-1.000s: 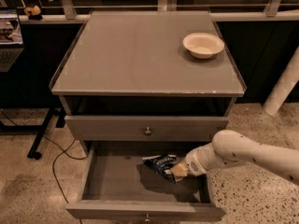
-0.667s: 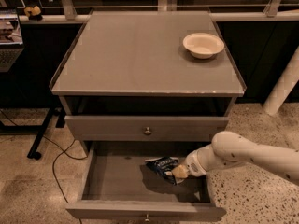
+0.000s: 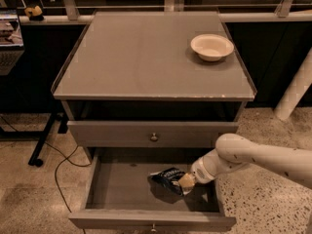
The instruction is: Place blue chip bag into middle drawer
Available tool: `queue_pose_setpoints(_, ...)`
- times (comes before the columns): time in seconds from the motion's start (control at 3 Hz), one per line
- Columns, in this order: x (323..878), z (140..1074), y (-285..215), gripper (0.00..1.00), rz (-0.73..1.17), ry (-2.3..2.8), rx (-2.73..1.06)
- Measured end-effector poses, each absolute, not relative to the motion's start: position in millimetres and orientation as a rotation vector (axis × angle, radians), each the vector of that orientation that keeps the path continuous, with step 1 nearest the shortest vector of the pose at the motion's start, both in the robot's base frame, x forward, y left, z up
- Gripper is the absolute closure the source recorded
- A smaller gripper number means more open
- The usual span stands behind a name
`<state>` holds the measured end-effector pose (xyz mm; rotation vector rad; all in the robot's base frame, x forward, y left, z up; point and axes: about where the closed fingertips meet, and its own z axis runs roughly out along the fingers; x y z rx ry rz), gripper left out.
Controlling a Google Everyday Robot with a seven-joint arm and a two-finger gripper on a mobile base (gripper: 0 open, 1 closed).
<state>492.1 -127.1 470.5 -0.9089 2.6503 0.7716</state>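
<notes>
Occupying the right-centre area of the open middle drawer (image 3: 122,189), the blue chip bag (image 3: 168,178) sits crumpled, with a dark shadow on the grey floor beneath it. The gripper (image 3: 186,181) is inside the drawer, in contact with the bag's right edge; whether it is clamped on the bag cannot be determined. The white arm (image 3: 253,157) enters from the right. The knobbed drawer front (image 3: 153,133) one tier higher is closed. A white bowl (image 3: 211,47) stands on the cabinet top (image 3: 146,57), near its right rear corner.

A white bowl (image 3: 212,47) sits at one o'clock on the grey cabinet top (image 3: 146,57). A laptop (image 3: 9,35) shows at ten o'clock, and a black cable (image 3: 55,172) at eight. The gripper (image 3: 187,181) is at five o'clock.
</notes>
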Motion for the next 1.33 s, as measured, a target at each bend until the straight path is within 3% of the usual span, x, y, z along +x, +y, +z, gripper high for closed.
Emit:
queue_pose_setpoints(1.0,489.0,470.2,-126.9,0.11,0.782,2.659,-0.918)
queue_pose_setpoints(1.33,489.0,470.1,-126.9,0.00,0.782,2.659,-0.918)
